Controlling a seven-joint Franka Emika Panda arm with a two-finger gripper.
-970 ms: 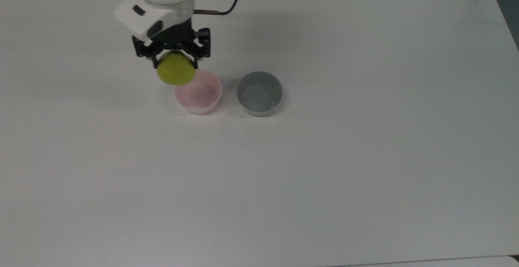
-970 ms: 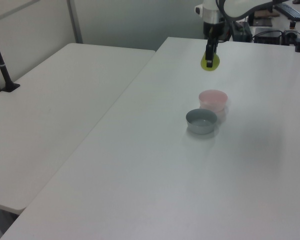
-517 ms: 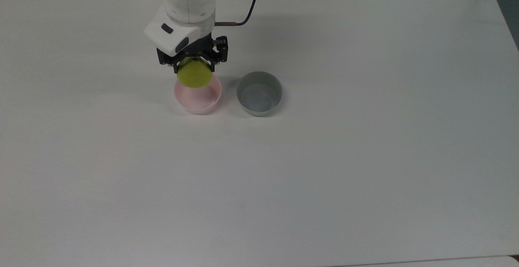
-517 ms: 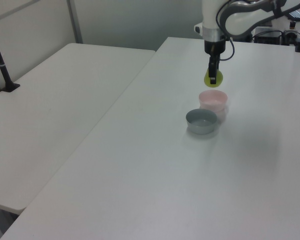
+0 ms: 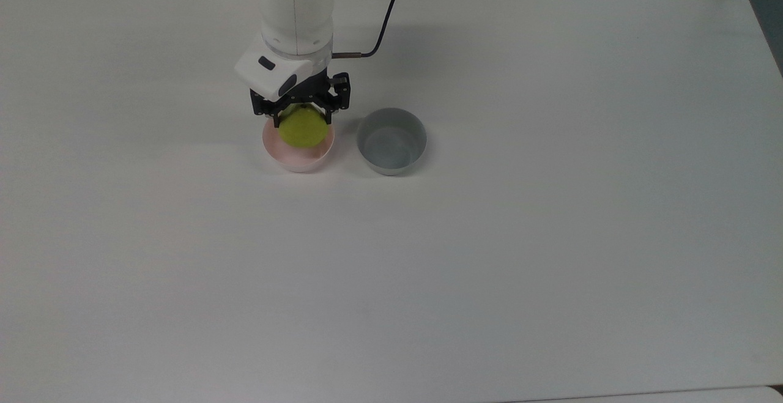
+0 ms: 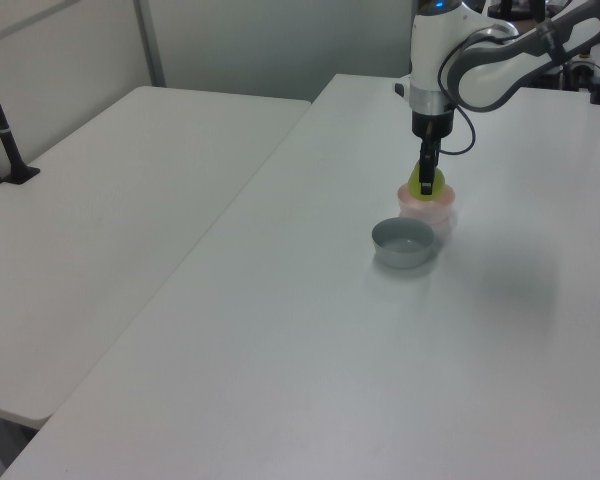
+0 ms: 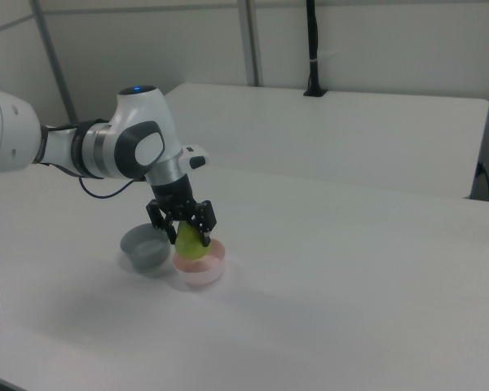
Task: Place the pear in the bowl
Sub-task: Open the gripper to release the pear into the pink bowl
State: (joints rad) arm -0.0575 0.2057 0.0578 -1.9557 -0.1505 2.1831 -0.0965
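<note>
Top view shows our jaws clamped on the pear point(image 5: 301, 128), which hangs directly below them, over the pink bowl point(image 5: 298, 156). We should lower until the fruit sits within the rim, then part the jaws gently and rise straight, clear of the grey bowl point(image 5: 391, 141) beside them on the counter point(image 5: 489, 238).

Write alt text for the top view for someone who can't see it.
A white robot arm's end effector holds a yellow-green pear over a pale pink bowl on a white table. A grey bowl sits beside the pink one, on the top view's right.
</note>
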